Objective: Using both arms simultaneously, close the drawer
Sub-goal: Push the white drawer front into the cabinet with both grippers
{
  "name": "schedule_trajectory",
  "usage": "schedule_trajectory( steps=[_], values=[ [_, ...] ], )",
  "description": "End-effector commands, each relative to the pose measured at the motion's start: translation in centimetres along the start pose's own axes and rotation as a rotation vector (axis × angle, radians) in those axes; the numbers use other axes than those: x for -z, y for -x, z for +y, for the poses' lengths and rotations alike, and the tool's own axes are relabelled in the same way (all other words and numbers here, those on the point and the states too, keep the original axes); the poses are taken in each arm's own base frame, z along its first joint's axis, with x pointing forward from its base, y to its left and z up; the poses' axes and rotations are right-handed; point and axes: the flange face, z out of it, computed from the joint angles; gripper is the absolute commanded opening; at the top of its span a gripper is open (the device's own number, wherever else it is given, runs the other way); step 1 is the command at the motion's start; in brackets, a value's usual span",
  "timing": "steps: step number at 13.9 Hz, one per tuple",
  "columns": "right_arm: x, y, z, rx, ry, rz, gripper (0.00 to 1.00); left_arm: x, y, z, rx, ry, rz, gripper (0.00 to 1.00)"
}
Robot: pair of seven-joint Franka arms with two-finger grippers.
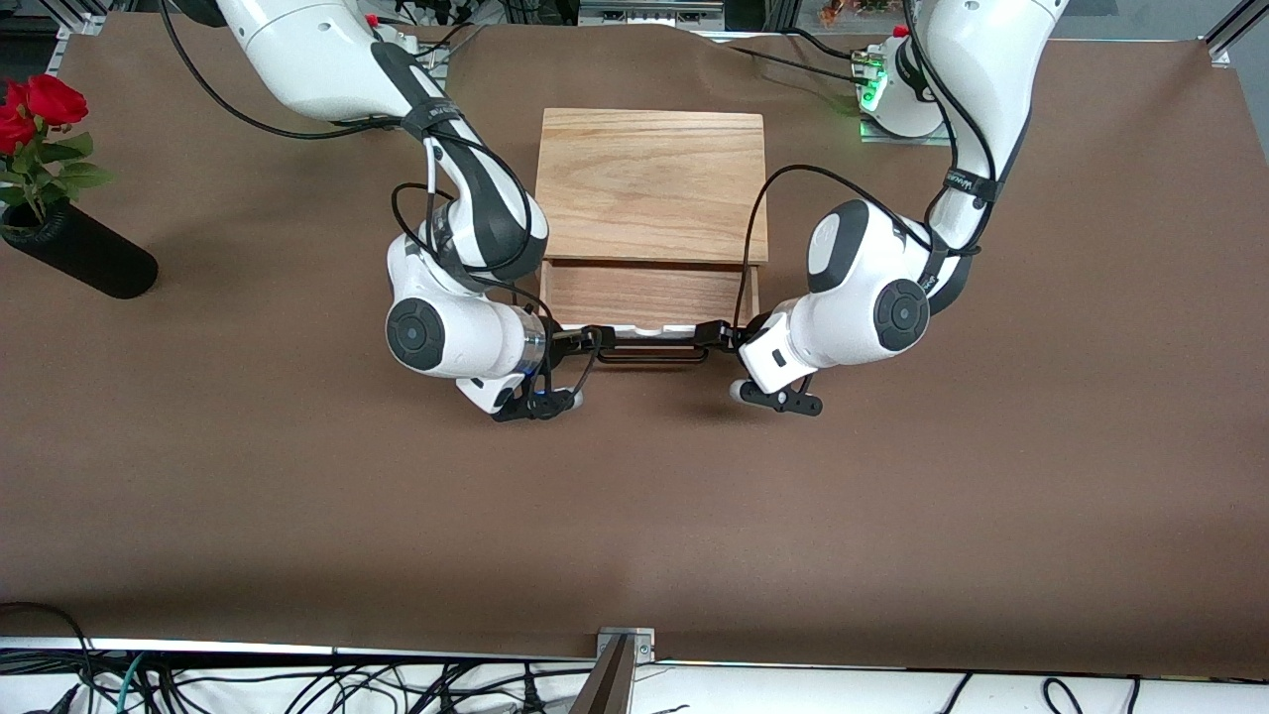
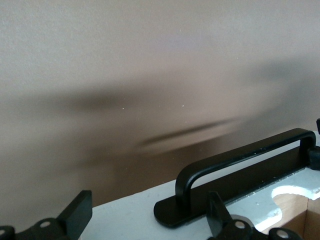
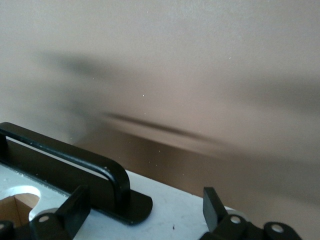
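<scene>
Brown table (image 1: 297, 496) carries wooden box (image 1: 652, 183), vase (image 1: 79, 260).

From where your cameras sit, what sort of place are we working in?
Most likely a robotics lab test bench, not a home. A brown cloth-covered table sits in an aluminium frame, loose cables run along its edge, and a lone wooden drawer box and a vase of red roses look like staged props.

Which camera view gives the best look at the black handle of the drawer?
The left wrist view: the handle shows almost whole, bar and base plate on the white front. The right wrist view shows one end only. In the front view both grippers crowd its ends.
</scene>
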Motion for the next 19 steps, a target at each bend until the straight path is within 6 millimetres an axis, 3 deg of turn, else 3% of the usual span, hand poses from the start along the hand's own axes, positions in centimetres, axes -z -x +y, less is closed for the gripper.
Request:
schedule_trajectory(
  steps=[1, 10, 19],
  values=[
    [-1.3, 0.4, -0.9, -0.005, -0.009, -0.046, 1.00, -0.7, 0.7, 0.0, -0.007, 0.018, -0.086, 1.00],
    [-1.7, 2.5, -0.9, 0.008, 0.023, -0.210, 1.00, -1.7, 2.2, 0.0, -0.010, 0.012, -0.210, 1.00],
    [-2.8, 4.5, -2.5, 0.023, -0.006, -0.326, 1.00, -2.6, 4.4, -0.3, -0.007, 0.004, -0.386, 1.00]
  ],
)
